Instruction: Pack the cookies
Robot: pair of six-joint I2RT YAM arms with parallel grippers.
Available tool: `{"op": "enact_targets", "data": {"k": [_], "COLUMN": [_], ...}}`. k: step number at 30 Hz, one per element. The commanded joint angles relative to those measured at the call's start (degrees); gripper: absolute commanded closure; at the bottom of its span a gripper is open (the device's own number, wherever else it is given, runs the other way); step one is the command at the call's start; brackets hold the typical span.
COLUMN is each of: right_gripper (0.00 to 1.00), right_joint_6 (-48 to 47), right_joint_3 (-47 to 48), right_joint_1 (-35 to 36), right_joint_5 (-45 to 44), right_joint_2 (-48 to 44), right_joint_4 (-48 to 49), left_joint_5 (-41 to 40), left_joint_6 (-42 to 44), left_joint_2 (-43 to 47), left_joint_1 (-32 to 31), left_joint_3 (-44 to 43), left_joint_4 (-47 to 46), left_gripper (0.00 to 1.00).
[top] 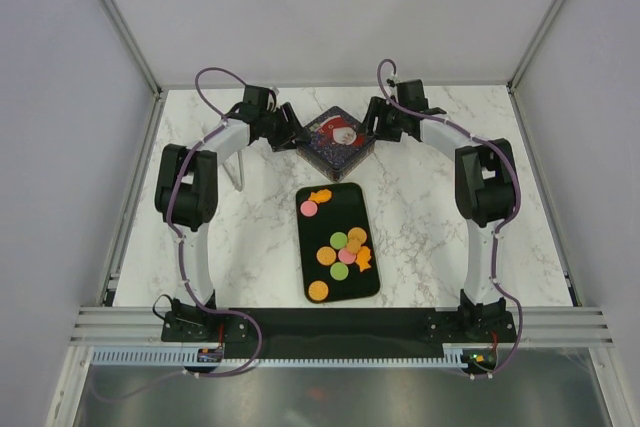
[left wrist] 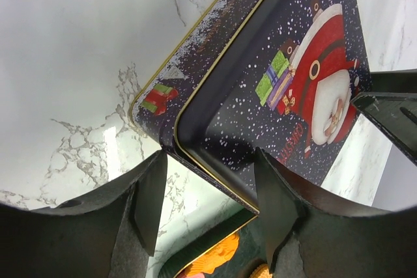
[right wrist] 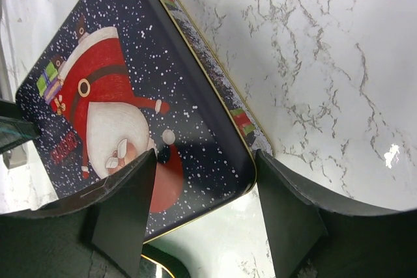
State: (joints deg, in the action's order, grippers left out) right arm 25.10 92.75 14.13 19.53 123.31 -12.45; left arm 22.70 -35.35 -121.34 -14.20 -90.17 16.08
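The rail (top: 330, 325) is running along the table's (top: 250, 257) near edge, and the tray (top: 345, 212) is lying just beyond it, midway between the arms. On the left, marble is showing between the left arm (top: 190, 197) and the tray's long edge. The left gripper (top: 293, 137) is hovering wide at the tin's (top: 337, 142) left corner, its fingers (left wrist: 146, 193) straddling the lid's gold rim; whether they touch is unclear. The cookies (top: 343, 247) are lying flat on the tray, near the tin but apart from it. Two are sitting by the tray's far left corner, a cluster toward its right edge, and one near the front. The right gripper (top: 372, 127) is spreading wide over the tin's right corner, with marble stretching away rightward.
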Motion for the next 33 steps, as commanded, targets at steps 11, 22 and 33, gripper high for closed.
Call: {"op": "enact_targets", "data": {"k": [11, 22, 33], "right_gripper": [0.29, 0.28, 0.28], "right_joint_6": [-5.33, -7.79, -6.56], "right_joint_3": [3.49, 5.25, 2.53], "right_joint_1": [3.97, 5.82, 5.73], "right_joint_5": [-2.56, -4.24, -5.47], "right_joint_2": [-2.72, -2.46, -2.02], "right_joint_4": [-3.99, -6.27, -6.36], "left_joint_5": [0.24, 0.33, 0.07], "left_joint_6": [-0.95, -1.47, -1.74], "left_joint_2": [0.14, 0.31, -0.48], "left_joint_1": [0.05, 0.05, 0.05], "left_joint_3": [1.05, 2.19, 2.63], "left_joint_4": [-2.19, -2.89, -2.81], "left_gripper": [0.42, 0.46, 0.46]}}
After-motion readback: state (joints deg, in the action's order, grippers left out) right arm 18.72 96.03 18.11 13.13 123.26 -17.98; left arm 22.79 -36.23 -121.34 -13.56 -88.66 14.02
